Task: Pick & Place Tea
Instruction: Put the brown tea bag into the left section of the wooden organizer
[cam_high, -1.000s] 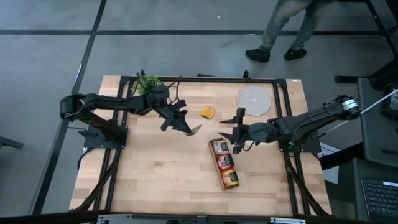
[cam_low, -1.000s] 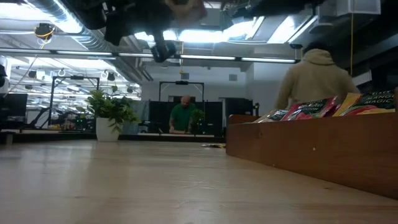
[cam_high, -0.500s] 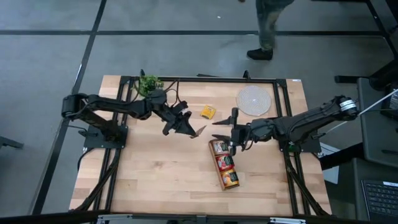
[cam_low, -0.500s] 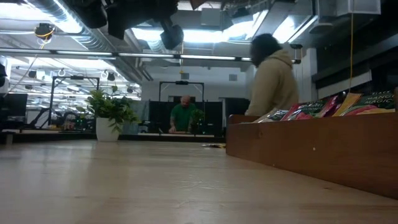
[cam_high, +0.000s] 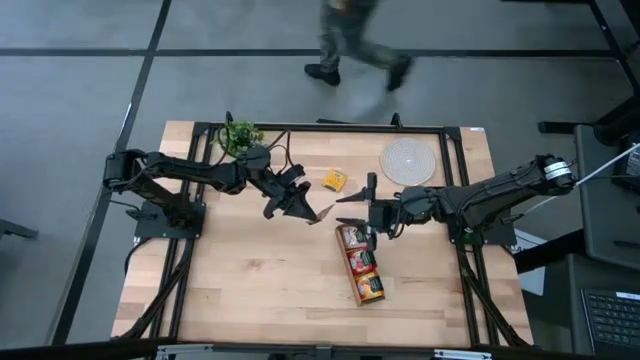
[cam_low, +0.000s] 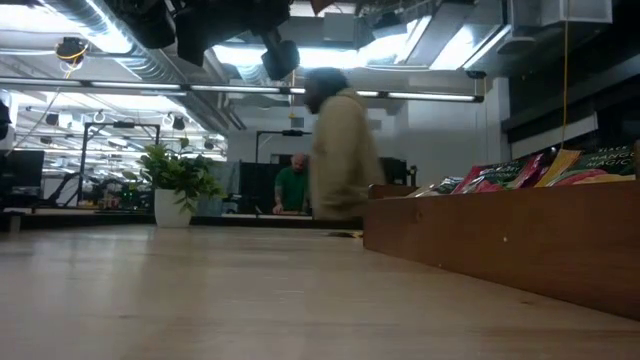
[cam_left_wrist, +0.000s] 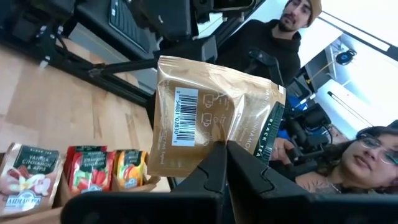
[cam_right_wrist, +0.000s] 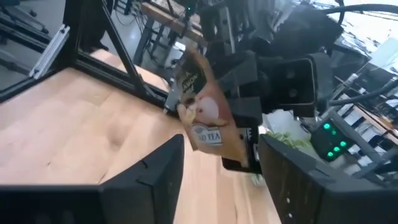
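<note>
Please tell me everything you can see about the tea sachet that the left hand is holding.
The sachet is a flat, square packet of tan-gold, slightly glossy paper. One face carries a white barcode label, pale cup icons and a dark side strip with lettering; the other, seen from the right wrist view, shows a pale picture and a label. The shut left hand pinches one edge, holding it in the air above the table, slightly crumpled. The open right hand faces it, not touching.

Btwn the 2 grippers only a narrow gap: left gripper (cam_high: 313, 213) clamps a tea sachet (cam_high: 322, 213) just short of right gripper (cam_high: 357, 209), fingers spread. Wooden tray (cam_high: 361, 263) sits directly below right gripper. Table (cam_high: 250, 270) bare toward front-left; woven mat (cam_high: 407, 161) at back.
</note>
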